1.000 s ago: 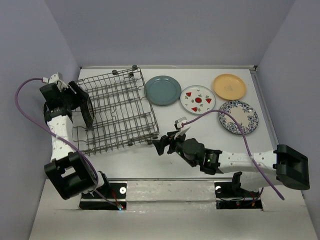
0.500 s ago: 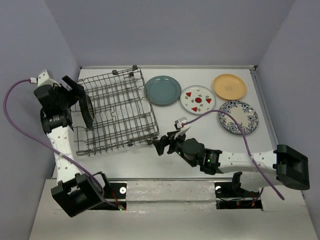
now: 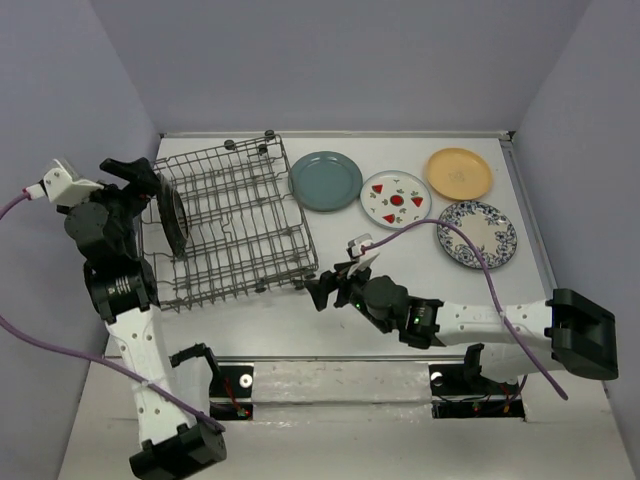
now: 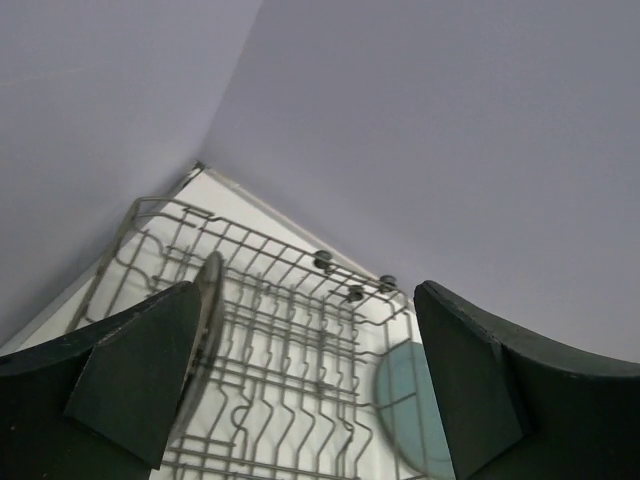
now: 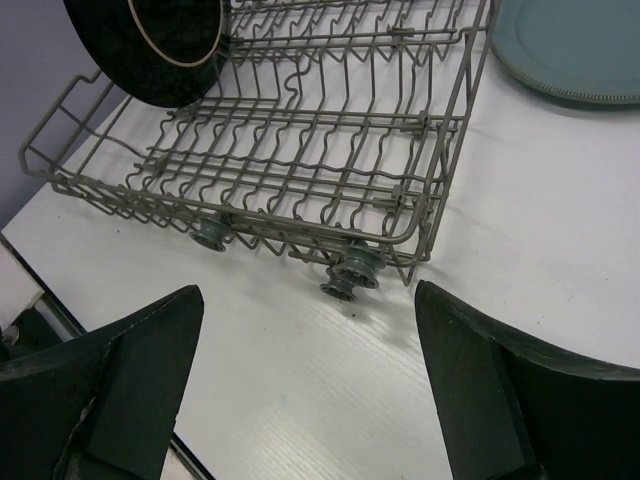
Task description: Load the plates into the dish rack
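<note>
White worktop, lilac walls.
Worktop looks smooth and is boxed by plain walls at 9, 12 and 3 o'clock. Brushed metal strip runs along its 6 o'clock edge; small dark fitting at the 1 o'clock corner.

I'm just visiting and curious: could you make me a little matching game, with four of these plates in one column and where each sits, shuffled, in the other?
Plates
1. teal plate
2. yellow plate
3. floral plate
4. black plate

Places
A. standing on edge in the rack
B. flat, back right of the table
C. flat, just right of the rack
D. flat, nearest the arm bases

Pairs: 1-C, 2-B, 3-D, 4-A
</note>
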`<state>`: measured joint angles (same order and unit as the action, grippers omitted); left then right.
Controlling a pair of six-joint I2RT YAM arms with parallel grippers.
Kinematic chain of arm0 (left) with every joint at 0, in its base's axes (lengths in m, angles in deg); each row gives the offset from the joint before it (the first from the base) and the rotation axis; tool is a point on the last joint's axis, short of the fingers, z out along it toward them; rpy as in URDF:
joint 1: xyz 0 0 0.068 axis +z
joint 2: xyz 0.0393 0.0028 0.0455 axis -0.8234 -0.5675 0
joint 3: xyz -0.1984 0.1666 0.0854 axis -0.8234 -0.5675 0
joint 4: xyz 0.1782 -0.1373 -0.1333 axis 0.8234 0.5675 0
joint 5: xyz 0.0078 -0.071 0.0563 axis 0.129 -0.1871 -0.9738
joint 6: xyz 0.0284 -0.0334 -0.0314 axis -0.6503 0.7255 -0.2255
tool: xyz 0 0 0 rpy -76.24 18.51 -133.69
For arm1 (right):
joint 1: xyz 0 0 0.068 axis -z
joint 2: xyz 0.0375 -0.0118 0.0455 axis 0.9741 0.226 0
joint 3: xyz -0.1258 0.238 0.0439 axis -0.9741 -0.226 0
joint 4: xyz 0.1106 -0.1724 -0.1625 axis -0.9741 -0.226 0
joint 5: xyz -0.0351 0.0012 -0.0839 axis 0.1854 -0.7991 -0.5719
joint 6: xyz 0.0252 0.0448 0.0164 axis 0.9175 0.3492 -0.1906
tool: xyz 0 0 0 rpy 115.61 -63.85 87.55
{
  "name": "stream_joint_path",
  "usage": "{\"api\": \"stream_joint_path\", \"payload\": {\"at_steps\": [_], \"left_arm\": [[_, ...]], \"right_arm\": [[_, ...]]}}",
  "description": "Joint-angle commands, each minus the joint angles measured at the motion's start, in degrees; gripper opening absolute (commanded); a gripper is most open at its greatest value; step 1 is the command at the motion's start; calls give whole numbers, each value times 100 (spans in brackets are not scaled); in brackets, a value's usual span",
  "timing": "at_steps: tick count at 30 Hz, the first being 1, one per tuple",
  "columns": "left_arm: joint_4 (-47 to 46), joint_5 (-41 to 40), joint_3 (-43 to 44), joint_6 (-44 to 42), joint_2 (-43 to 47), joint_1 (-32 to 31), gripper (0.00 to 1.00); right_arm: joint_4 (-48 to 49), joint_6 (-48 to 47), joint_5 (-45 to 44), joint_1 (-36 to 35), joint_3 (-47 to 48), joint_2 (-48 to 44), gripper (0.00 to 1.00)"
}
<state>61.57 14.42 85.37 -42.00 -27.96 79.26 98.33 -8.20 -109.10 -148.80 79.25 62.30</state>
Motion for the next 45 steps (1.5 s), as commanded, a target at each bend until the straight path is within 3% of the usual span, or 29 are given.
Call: {"api": "stream_joint_path", "payload": {"at_steps": [1, 8, 13, 16, 17, 21, 24, 30, 39, 45], "left_arm": [[-770, 374, -347, 430, 884, -379, 99], [-850, 1491, -1067, 300, 2036, -1424, 99], [-727, 2432, -1499, 79, 2696, -2171, 99], [-788, 3098, -2043, 166, 3021, -2672, 99], [-832, 3197, -2236, 193, 3109, -2787, 99], [-736, 3330, -3063, 70, 3619, -3306, 99], [-745, 3286, -3108, 220, 4040, -3675, 99], [-305, 2451, -2914, -44, 4559, -4264, 99], [-288, 2055, -2906, -53, 4595, -4835, 99], [-287, 2011, -2897, -96, 4332, -4950, 99]], "right_arm": [[3, 12, 193, 233, 327, 2, 90], [-840, 232, 599, 1339, 643, -375, 80], [-1631, 802, 363, 2455, 617, -832, 65], [-2466, 1348, 247, 3726, 609, -1123, 53], [-2615, 1436, 274, 3731, 591, -1184, 52], [-3380, 1700, 529, 5232, 521, -1352, 52], [-3592, 2007, 677, 6075, 346, -1369, 57], [-3496, 2588, 1249, 8526, -217, -1335, 68], [-3119, 2474, 2241, 9670, -244, 9, 68], [-2793, 2122, 3156, 9787, 133, 959, 68]]}}
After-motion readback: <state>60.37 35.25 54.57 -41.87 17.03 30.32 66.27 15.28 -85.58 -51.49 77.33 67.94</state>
